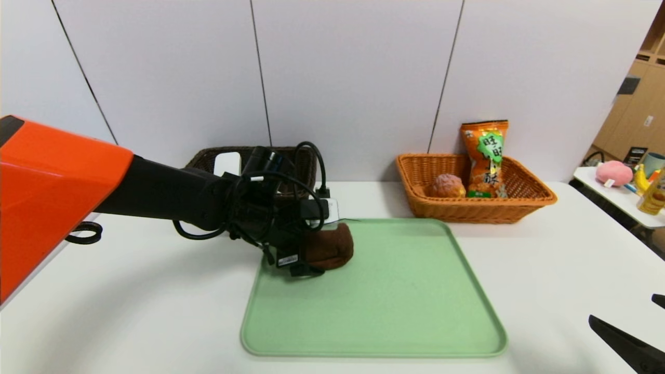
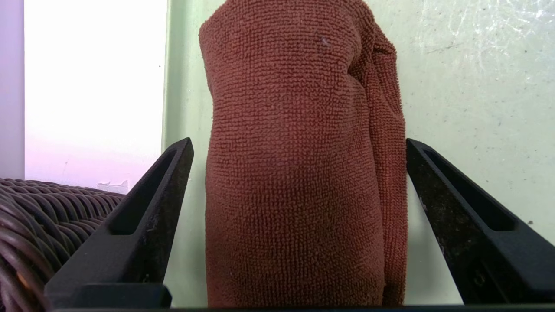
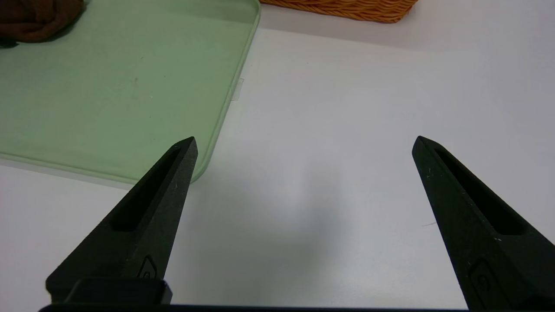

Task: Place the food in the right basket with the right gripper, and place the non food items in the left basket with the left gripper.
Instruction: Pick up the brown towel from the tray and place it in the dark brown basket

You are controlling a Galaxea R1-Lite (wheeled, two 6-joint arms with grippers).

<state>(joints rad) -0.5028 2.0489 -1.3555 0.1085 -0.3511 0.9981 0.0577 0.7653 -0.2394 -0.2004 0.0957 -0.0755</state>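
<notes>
Left wrist view shows the left gripper (image 2: 299,182) spread wide, its two black fingers (image 2: 147,216) standing on either side of the folded dark brown towel (image 2: 299,151) with a gap to the cloth on each side, not yet pinching it. From the head view, this gripper (image 1: 311,259) sits at the far left corner of the green tray (image 1: 395,306), and the towel (image 1: 330,246) lies on that corner, partly hidden under the wrist and its black cables. Just beyond the arm, at the far left, stands the dark brown left basket (image 1: 208,158), with a flat white box (image 1: 227,163) showing inside it; its woven rim (image 2: 39,216) also appears in the left wrist view beside the tray edge.

The right gripper (image 3: 303,147) hangs open above bare white table (image 3: 347,108) near the tray's near right corner (image 3: 208,160); only its fingertips (image 1: 623,340) show at the near right of the head view.

At the far right sits the orange-tan right basket (image 1: 524,200), holding the orange snack bag (image 1: 486,156), which stands upright, and the round bun (image 1: 447,186) to its left.
</notes>
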